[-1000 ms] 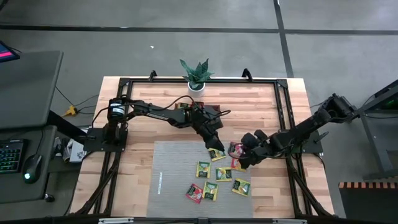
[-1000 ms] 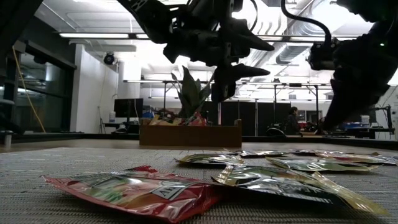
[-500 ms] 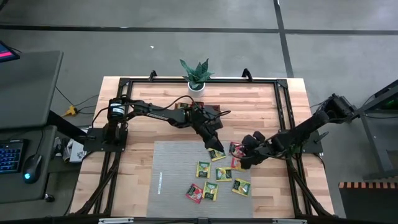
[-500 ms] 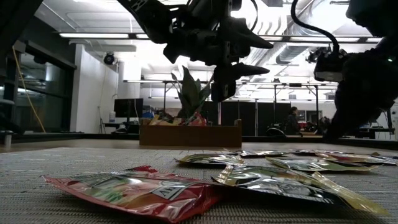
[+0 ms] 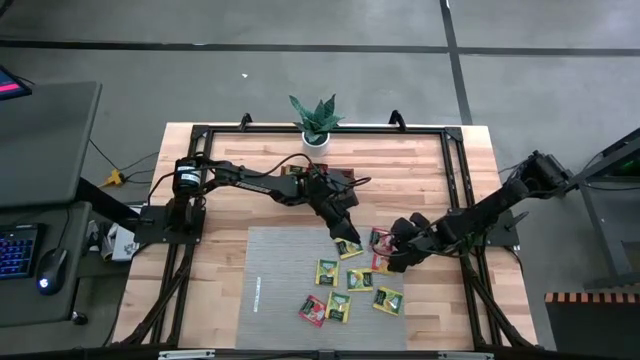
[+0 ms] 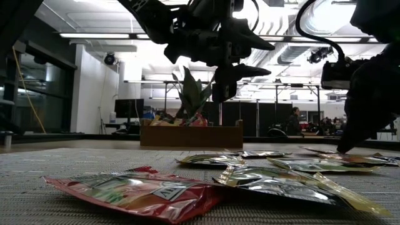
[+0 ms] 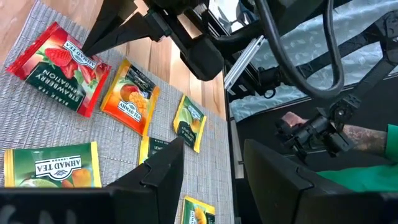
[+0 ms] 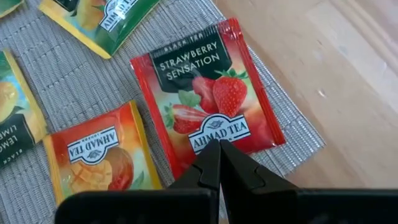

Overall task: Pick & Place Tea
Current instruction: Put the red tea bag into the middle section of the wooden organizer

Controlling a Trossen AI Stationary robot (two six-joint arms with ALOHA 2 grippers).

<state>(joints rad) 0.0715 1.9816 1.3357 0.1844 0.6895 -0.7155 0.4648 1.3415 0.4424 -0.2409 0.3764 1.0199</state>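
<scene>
Our right gripper, fingers pressed together, hovers over the red sachet: light, flat, slippery foil, best pinched at an edge. Left gripper fingers stand spread.

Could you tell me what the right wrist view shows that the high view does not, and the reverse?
Only the right wrist view shows the print on the red strawberry sachet and the right gripper shut, its tips just above that sachet's lower edge. Only the high view shows the whole layout: the left gripper over the grey mat, the potted plant and the other scattered sachets. Both show the red sachet at the mat's edge beside bare wood.
</scene>
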